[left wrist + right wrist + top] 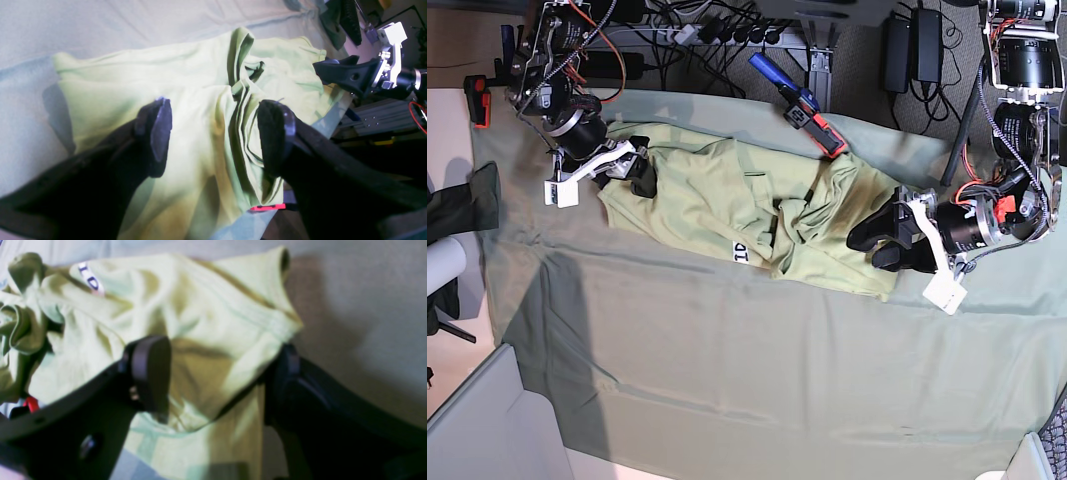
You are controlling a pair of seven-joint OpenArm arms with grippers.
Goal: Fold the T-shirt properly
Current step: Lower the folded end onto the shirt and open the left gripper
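The T-shirt (727, 205) lies crumpled across the upper middle of the bench (727, 380), stretched sideways on the grey-green cloth (677, 330) that covers it, its white label (740, 251) at the near edge, roughly at the shirt's middle. In the base view the right claw (632, 172) sits at the shirt's left end and the left claw (889, 242) at its right end. The left claw (213, 133) is spread wide, both fingers (158, 130) over the shirt (186, 110), with a ridge of bunched folds between them; whether they touch the fabric I cannot tell. The right claw (217, 373) is also wide apart, straddling a sleeve end of the shirt (186, 316); its one pad (151, 370) lies over the fabric, the other finger sits at the sleeve's outer edge. A dark cloth (462, 205) lies off the bench, left of the shirt.
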